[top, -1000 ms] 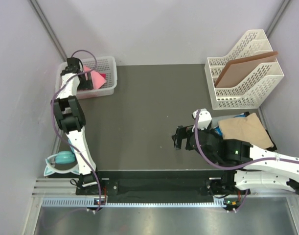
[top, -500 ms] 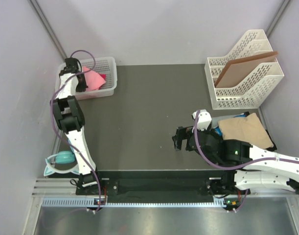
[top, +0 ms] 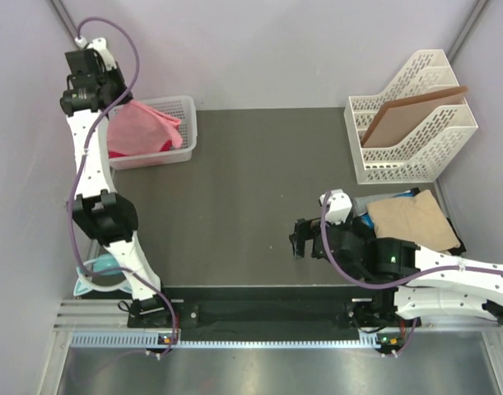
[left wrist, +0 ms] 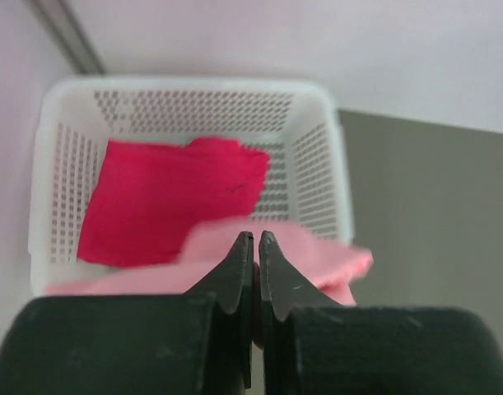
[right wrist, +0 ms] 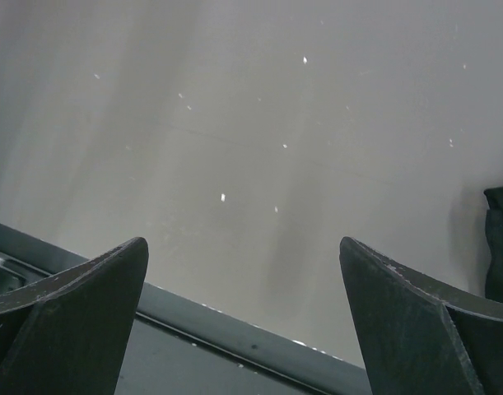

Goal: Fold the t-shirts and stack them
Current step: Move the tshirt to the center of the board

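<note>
The left arm reaches up over the far-left corner, and its left end effector has its fingers pressed together, clamped on a pinch of the salmon pink t-shirt. The shirt hangs from that grip in a loose drape above the white perforated basket. Its lower part hangs across the basket's opening, and in the left wrist view one pink fold spills past the basket's right wall. The magenta-pink t-shirt lies flat on the basket floor, towards its left side, partly covered by the salmon cloth.

The right end effector hovers well above the dark tabletop, right of centre and towards the near edge, with its fingers spread wide apart and nothing between them. The right wrist view shows only bare surface under the gap.

Just right of that arm, a folded tan t-shirt sits on top of a small pile at the right edge. A sliver of blue cloth shows at its far side and black cloth under its near right corner.

At the far right, a white slotted file rack holds a stiff brown board leaning in one of its compartments. A teal object lies beside the left arm's base.
</note>
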